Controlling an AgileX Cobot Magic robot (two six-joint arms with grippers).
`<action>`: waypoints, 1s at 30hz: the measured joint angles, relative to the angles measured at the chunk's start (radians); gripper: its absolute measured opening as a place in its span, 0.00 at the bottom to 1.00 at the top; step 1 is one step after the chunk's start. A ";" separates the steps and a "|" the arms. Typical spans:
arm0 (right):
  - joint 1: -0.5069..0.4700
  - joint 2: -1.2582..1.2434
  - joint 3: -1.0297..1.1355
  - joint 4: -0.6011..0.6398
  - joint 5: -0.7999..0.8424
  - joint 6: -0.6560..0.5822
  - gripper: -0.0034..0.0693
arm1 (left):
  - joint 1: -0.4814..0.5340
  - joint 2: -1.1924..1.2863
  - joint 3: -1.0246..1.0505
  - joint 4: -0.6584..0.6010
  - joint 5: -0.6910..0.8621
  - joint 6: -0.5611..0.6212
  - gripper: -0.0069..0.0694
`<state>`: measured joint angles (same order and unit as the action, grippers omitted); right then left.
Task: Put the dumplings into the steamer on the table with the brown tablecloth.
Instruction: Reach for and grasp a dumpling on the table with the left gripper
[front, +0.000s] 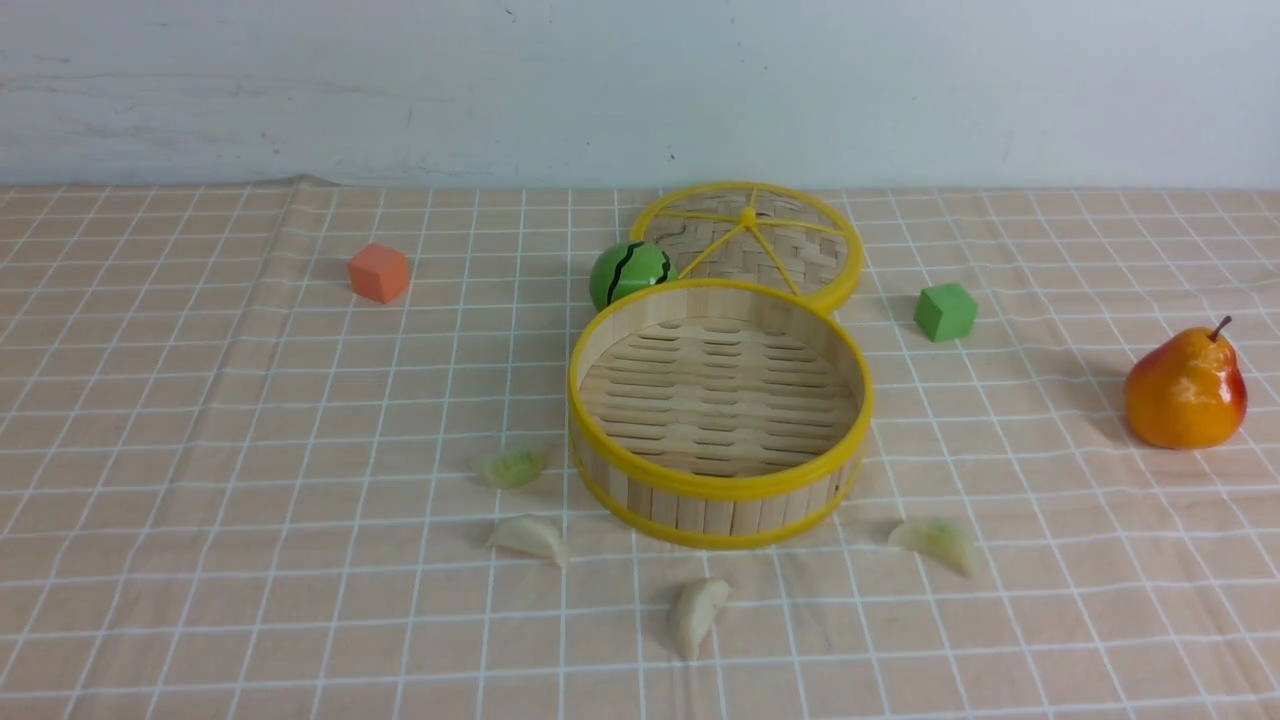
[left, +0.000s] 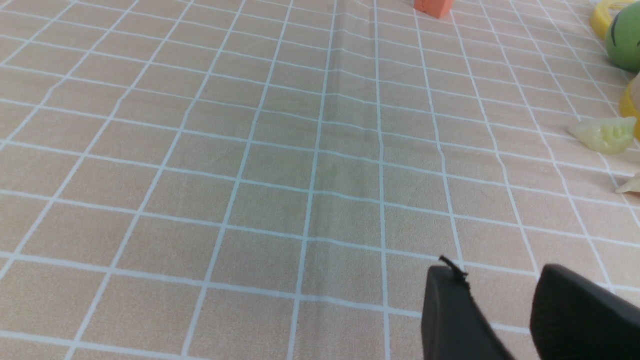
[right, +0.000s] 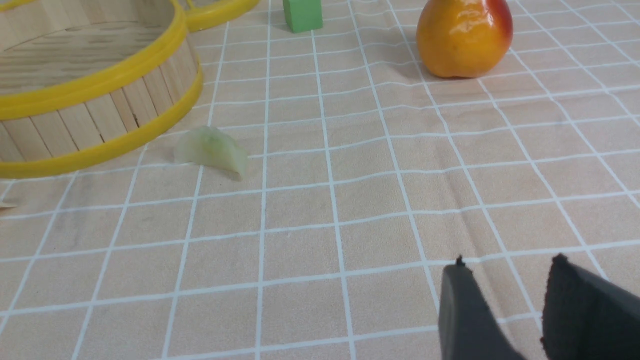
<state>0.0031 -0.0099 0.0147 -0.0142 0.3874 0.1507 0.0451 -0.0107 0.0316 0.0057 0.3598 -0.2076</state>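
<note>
The steamer (front: 720, 495) stands empty in the middle of the brown tablecloth (front: 250, 420). Several dumplings lie on the cloth around its near side: a green-tinted one (front: 513, 466) at its left, a cream one (front: 528, 537) below that, a cream one (front: 697, 615) in front, and a green-tinted one (front: 935, 543) at the right. The right wrist view shows that green-tinted dumpling (right: 212, 149) beside the steamer wall (right: 95, 117). My left gripper (left: 500, 280) and right gripper (right: 505, 272) are open and empty above bare cloth; neither shows in the front view.
The flat woven lid (front: 748, 242) lies behind the steamer, with a green striped ball (front: 630, 272) at its left. An orange cube (front: 379, 272) sits far left, a green cube (front: 945, 311) right of the lid, and an orange pear (front: 1186, 390) at the far right.
</note>
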 joint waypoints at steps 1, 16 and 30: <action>0.000 0.000 0.000 0.000 0.000 0.000 0.38 | 0.000 0.000 0.000 0.000 0.000 0.000 0.40; 0.000 0.000 0.000 0.000 0.000 0.000 0.38 | 0.000 0.000 0.000 0.000 0.001 0.000 0.40; 0.000 0.000 0.000 0.063 0.000 0.003 0.38 | 0.000 0.000 0.000 -0.025 -0.005 -0.015 0.40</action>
<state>0.0031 -0.0099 0.0147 0.0484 0.3874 0.1538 0.0451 -0.0107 0.0316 -0.0194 0.3544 -0.2223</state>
